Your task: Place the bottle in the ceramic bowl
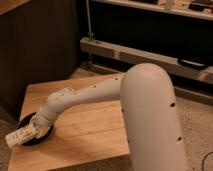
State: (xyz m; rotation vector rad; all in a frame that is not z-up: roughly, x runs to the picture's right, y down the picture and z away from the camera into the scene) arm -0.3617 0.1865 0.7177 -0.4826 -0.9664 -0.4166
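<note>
— One wooden worktop, dark wall behind, metal rail beyond?
— Yes. Gripper over the ceramic bowl at its left edge, fingers opening.

Gripper sits low over the ceramic bowl at the front-left corner of the wooden table, with the bottle lying at its tip and sticking out past the bowl's left rim. White arm runs diagonally across the tabletop from the right, blocking the middle. Bare wood shows behind the arm toward the back-left corner and in front of it along the near edge. Dark wall panel closes off the left and back. Metal shelf rail stands behind the table on the right.
</note>
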